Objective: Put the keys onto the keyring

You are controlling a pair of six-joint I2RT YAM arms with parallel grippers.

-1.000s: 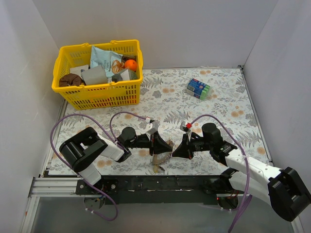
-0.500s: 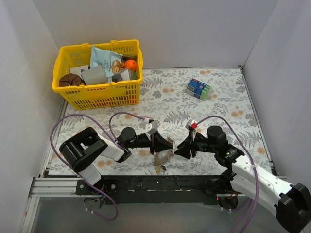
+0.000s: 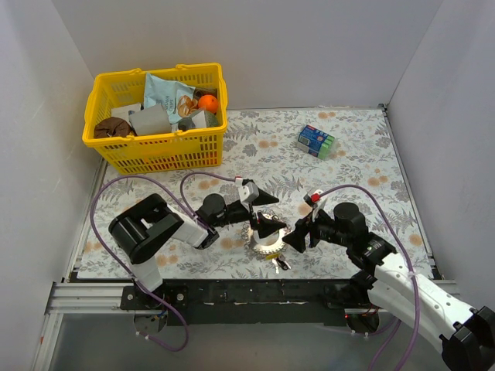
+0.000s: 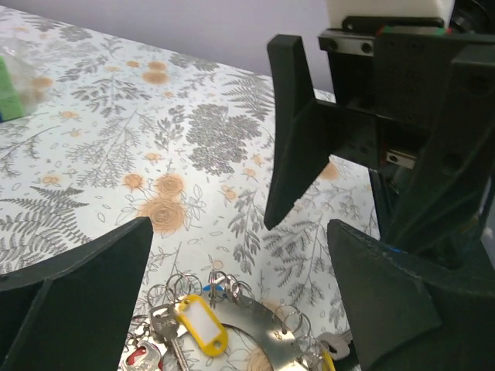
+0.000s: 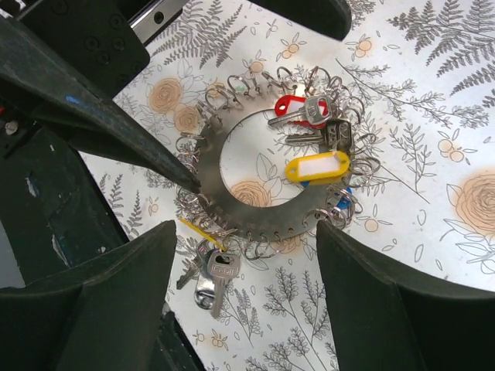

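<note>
The keyring (image 5: 267,222) is a flat grey metal ring edged with many small wire loops, and it lies flat on the flowered cloth. The keys hang from its loops: a red-headed key (image 5: 292,107), a yellow tag (image 5: 317,166) and silver keys (image 5: 213,274). In the left wrist view the keyring (image 4: 271,328) and the yellow tag (image 4: 201,325) show low down. My left gripper (image 3: 267,212) stands open over the ring's far side, one fingertip (image 5: 186,179) at its rim. My right gripper (image 3: 296,236) is open beside the ring, holding nothing.
A yellow basket (image 3: 162,154) full of items stands at the back left. A blue-green packet (image 3: 315,141) lies at the back right. The black base rail (image 3: 232,292) runs along the near edge, close to the keyring. White walls close in both sides.
Both grippers have gone from shut to open and let go of the keyring, which now lies flat on the cloth. The right gripper has drawn back to the right.
</note>
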